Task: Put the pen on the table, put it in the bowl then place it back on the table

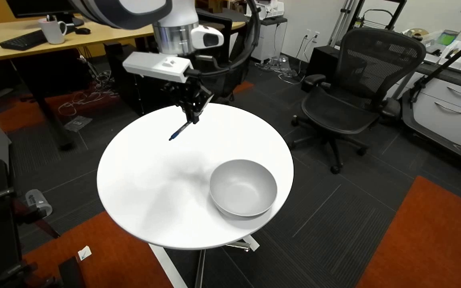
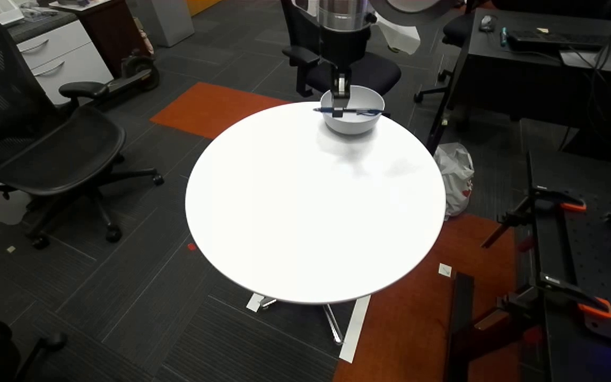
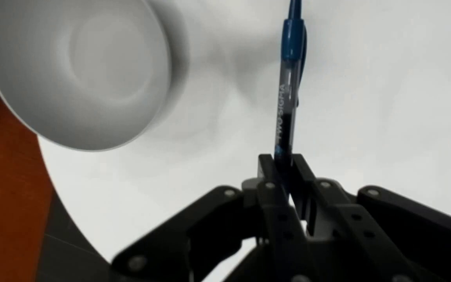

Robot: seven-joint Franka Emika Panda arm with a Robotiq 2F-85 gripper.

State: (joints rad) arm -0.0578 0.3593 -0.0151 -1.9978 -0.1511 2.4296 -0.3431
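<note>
The blue pen (image 1: 180, 131) is held in my gripper (image 1: 193, 119), up above the table. In the wrist view the pen (image 3: 288, 90) runs straight out from between the fingertips (image 3: 282, 161), which are shut on its near part. The silver-grey bowl (image 1: 243, 192) stands upright and empty on the round white table (image 1: 150, 172). In the wrist view the bowl (image 3: 104, 121) is to the left of the pen, apart from it. In an exterior view the pen (image 2: 361, 111) and gripper (image 2: 339, 112) cover part of the bowl (image 2: 350, 127).
A black office chair (image 1: 358, 80) stands beside the table. A wooden desk (image 1: 106, 38) with a white mug (image 1: 53, 31) and keyboard is behind the arm. A black bench with orange-tipped clamps (image 2: 597, 307) stands near the table in an exterior view.
</note>
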